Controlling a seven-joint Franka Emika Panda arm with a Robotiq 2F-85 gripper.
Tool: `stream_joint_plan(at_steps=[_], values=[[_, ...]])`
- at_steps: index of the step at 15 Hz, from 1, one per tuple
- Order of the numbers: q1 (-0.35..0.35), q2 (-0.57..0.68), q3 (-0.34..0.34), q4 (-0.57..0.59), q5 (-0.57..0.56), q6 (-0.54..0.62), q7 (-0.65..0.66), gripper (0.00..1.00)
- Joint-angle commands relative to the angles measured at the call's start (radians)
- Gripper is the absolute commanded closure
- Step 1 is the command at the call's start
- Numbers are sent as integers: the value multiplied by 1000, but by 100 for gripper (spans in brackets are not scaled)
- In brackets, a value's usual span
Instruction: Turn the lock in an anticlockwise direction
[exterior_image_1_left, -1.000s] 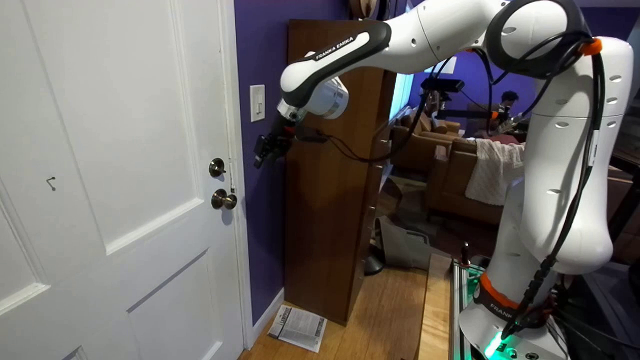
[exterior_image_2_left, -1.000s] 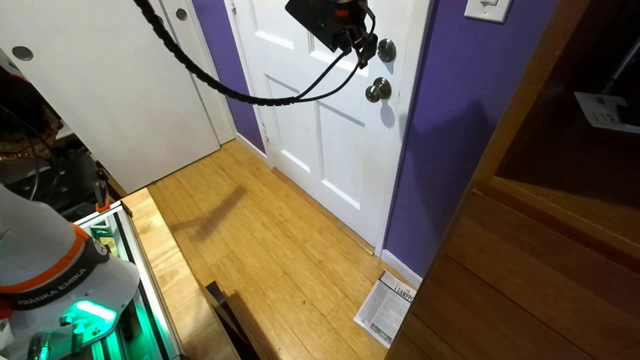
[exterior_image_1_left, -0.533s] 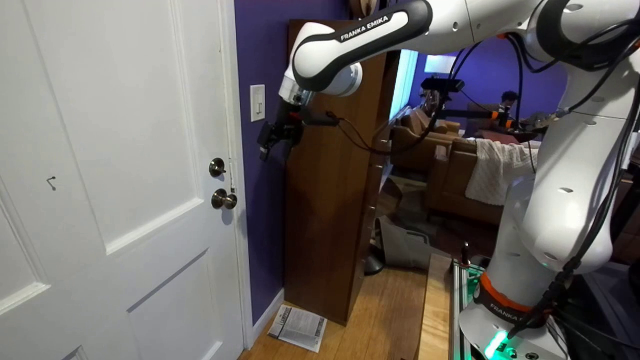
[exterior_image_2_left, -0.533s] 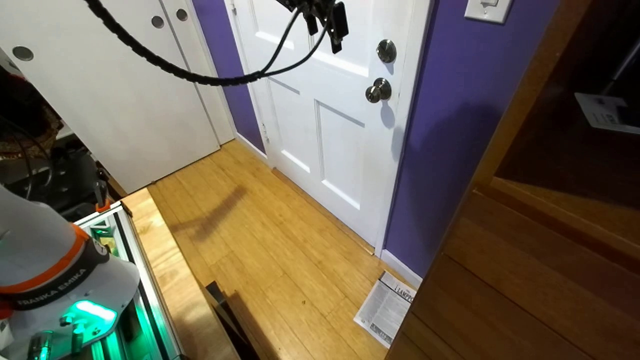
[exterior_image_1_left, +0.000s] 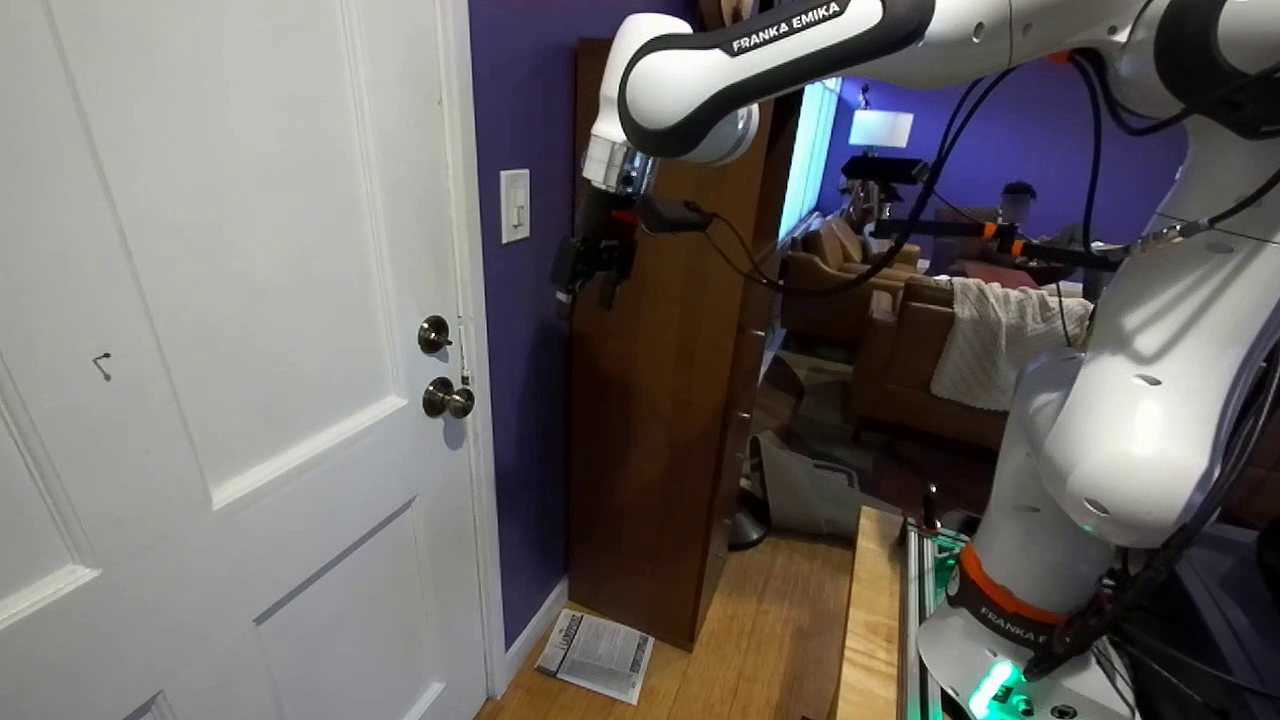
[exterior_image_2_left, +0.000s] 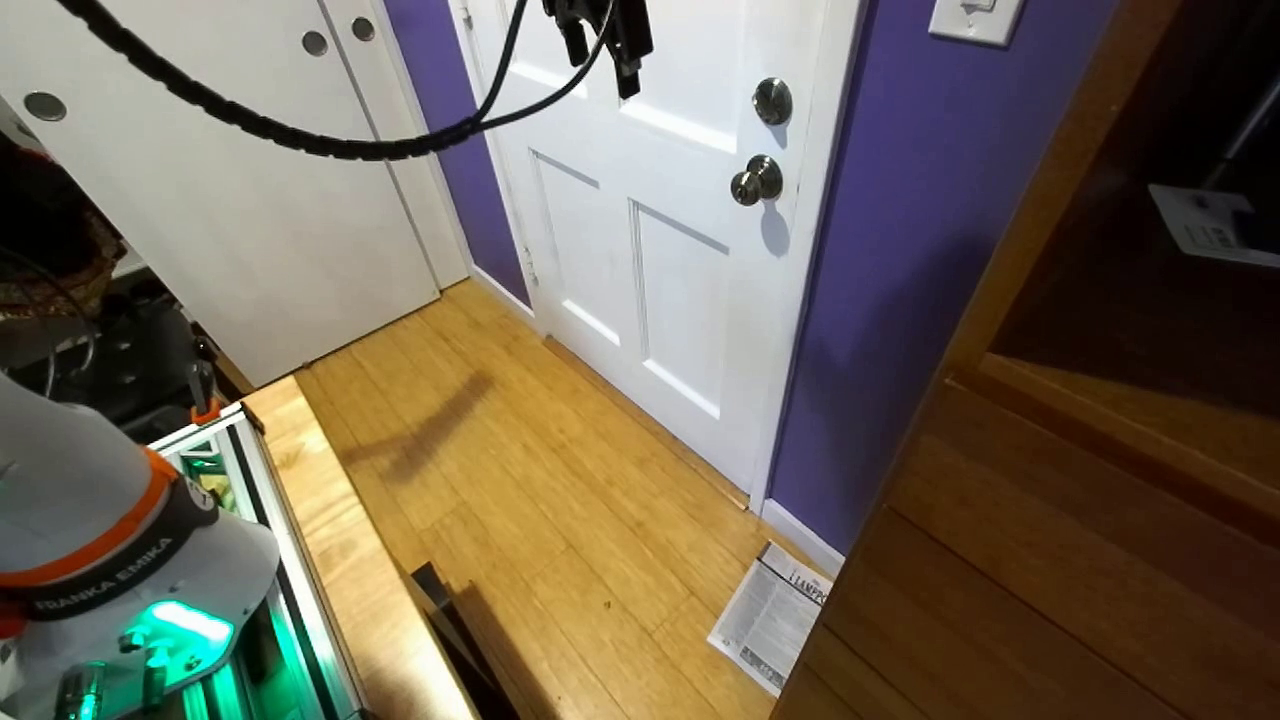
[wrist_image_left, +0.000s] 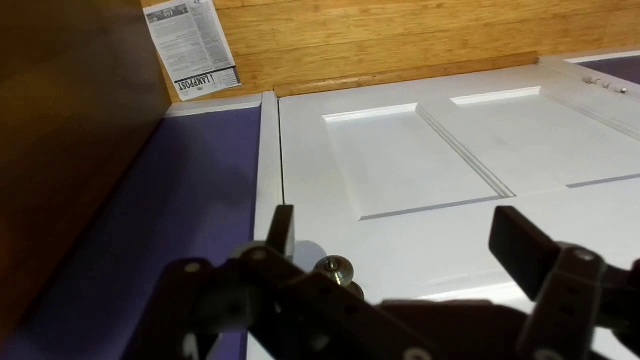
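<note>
The lock (exterior_image_1_left: 433, 335) is a small round metal plate with a thumb-turn, on the white door above the knob. It also shows in an exterior view (exterior_image_2_left: 772, 101). In the wrist view the lock is hidden behind my gripper. The round door knob (exterior_image_1_left: 447, 399) sits below it; part of it shows in the wrist view (wrist_image_left: 334, 269) beside the left finger. My gripper (wrist_image_left: 395, 235) is open with nothing between its fingers. In both exterior views (exterior_image_1_left: 587, 293) (exterior_image_2_left: 603, 75) it hangs apart from the lock, higher than it in the picture, tilted down.
A white door (exterior_image_2_left: 690, 300) with its frame meets a purple wall (exterior_image_1_left: 530, 430). A switch plate (exterior_image_1_left: 515, 206) is on that wall. A tall brown cabinet (exterior_image_1_left: 650, 420) stands close beside the gripper. A newspaper (exterior_image_1_left: 597, 655) lies on the floor. A black cable (exterior_image_2_left: 330, 147) hangs from the arm.
My gripper has drawn back from the door, away from the lock, and points more downward. The lock, once close beside the gripper in an exterior view, now shows well apart from it.
</note>
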Motion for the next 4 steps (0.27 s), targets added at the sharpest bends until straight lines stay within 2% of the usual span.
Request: stream_joint_plan(at_steps=[1, 4], values=[[-15, -7, 10, -6, -1, -2, -2, 0], [-16, -11, 10, -11, -4, -2, -2, 0]])
